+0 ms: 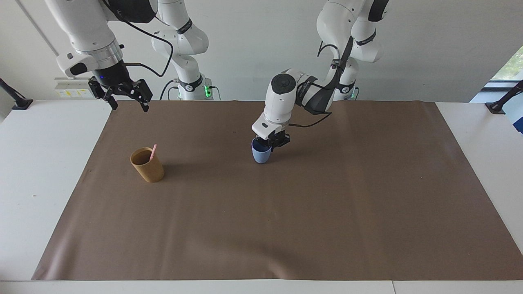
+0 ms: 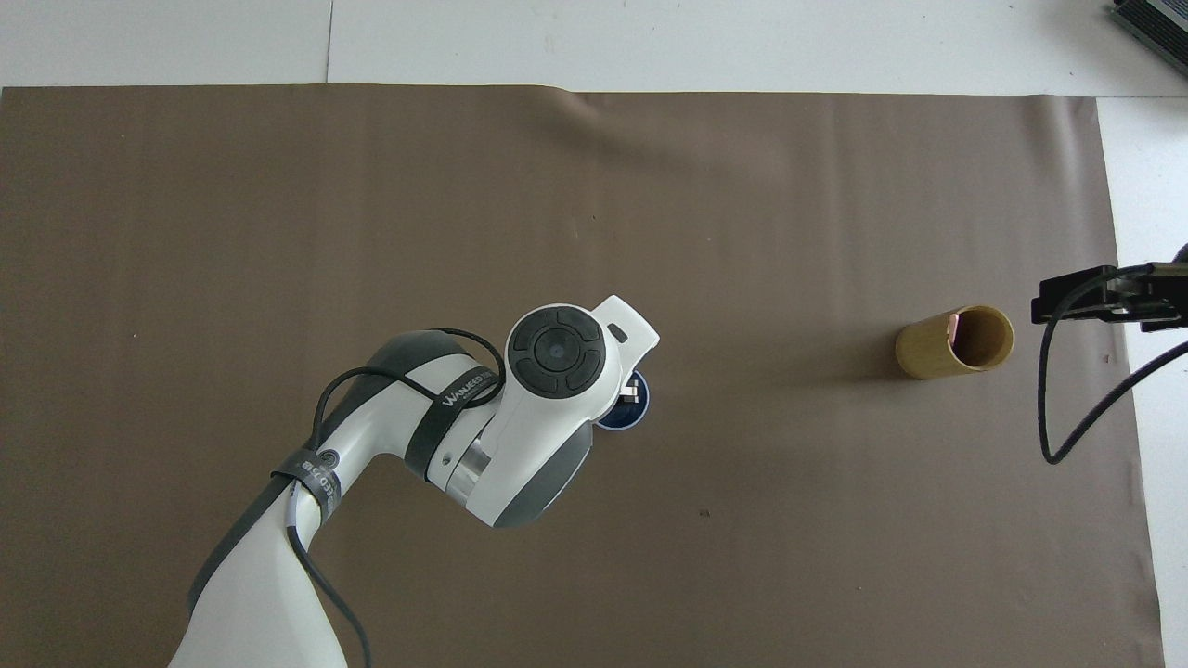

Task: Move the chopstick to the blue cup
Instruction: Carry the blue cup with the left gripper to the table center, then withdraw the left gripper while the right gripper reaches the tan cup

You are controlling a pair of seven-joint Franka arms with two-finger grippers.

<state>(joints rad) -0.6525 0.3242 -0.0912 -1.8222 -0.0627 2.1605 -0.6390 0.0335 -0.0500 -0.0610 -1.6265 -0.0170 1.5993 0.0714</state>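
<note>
The blue cup (image 1: 260, 155) stands upright at the middle of the brown mat (image 1: 327, 204), at or just above its surface. My left gripper (image 1: 272, 142) is shut on its rim from above. In the overhead view the left wrist hides most of the blue cup (image 2: 627, 419) and the left gripper (image 2: 634, 393). A pale pink chopstick (image 1: 153, 152) stands in the tan-brown cup (image 1: 148, 166) toward the right arm's end; only its tip (image 2: 954, 322) shows above the tan-brown cup (image 2: 937, 348). My right gripper (image 1: 130, 106) waits open in the air, over the mat's edge (image 2: 1077, 297).
The brown mat (image 2: 742, 232) covers most of the white table (image 1: 41, 163). A dark object (image 2: 1155, 23) lies at the table's corner farthest from the robots, toward the right arm's end.
</note>
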